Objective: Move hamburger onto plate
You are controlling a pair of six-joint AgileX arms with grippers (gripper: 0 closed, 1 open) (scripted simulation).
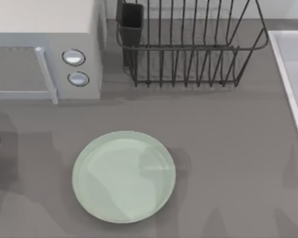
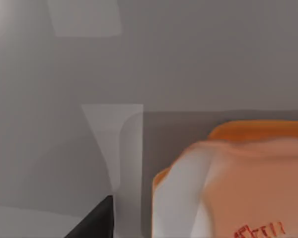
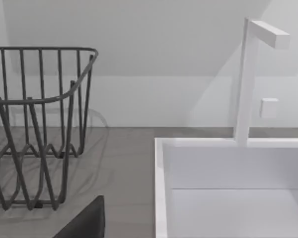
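The hamburger [image 2: 238, 183] is seen close up against the left gripper [image 2: 97, 220], grip state cannot be told, and should be carried level over the empty plate [image 1: 84, 168] mid-table.

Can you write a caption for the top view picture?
Bare mint-green plate on the grey table, near a microwave and wire dish rack.

Hamburger [image 2: 238, 183], close before the left wrist camera, cut off by the picture's edges; rack [image 1: 188, 44] cropped above.

plate [image 1: 124, 176] unobstructed, rack [image 1: 188, 49] well apart
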